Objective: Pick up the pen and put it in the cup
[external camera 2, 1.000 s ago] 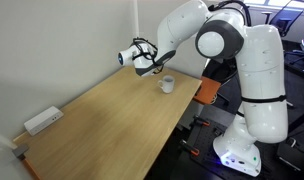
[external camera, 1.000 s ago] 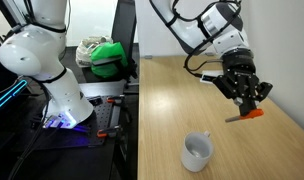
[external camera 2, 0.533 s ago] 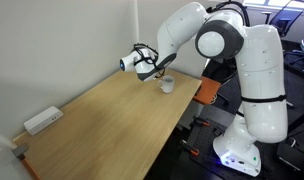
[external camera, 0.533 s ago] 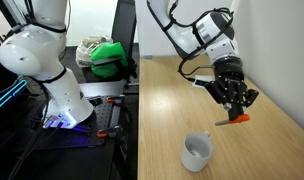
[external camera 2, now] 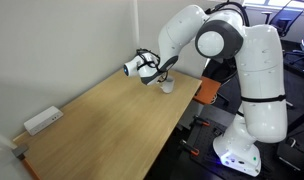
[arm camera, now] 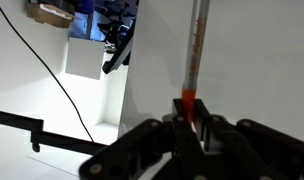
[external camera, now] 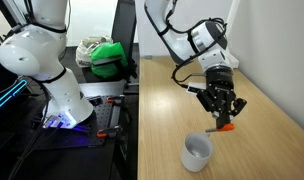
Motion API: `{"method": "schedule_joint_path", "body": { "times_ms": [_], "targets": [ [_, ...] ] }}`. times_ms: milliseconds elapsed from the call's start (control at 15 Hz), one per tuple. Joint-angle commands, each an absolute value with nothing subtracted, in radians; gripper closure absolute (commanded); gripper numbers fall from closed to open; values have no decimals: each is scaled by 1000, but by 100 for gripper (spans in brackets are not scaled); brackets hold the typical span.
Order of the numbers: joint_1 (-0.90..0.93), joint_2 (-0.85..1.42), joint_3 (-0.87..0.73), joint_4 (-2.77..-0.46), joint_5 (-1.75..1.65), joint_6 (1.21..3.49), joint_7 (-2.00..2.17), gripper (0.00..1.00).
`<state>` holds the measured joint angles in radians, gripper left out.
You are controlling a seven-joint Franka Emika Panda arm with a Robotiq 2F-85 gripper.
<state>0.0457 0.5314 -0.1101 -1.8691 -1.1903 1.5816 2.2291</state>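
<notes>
My gripper (external camera: 223, 117) is shut on the pen (external camera: 226, 127), whose orange-red end shows below the fingers. It hangs in the air just above and to the right of the white cup (external camera: 196, 152), which stands upright on the wooden table (external camera: 262, 140). In the wrist view the pen (arm camera: 194, 60) runs up from between the jaws (arm camera: 190, 118), orange at the grip and greyish farther out. In an exterior view the gripper (external camera 2: 152, 73) is beside the cup (external camera 2: 167, 86), which the arm partly hides. The pen cannot be made out there.
A white rectangular box (external camera 2: 42, 121) lies at the far end of the table. A green bag (external camera: 106, 57) sits on a stand off the table's edge. My white robot base (external camera: 52, 70) stands to the side with cables.
My gripper has moved with the pen down and toward the cup, from off to its side to nearly above its rim. The cup has not moved.
</notes>
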Motion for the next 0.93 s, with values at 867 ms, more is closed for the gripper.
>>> {"method": "schedule_joint_path", "body": {
  "times_ms": [867],
  "targets": [
    [-16,570,-71,-1920,-1189,1678,2361,97]
  ]
}}
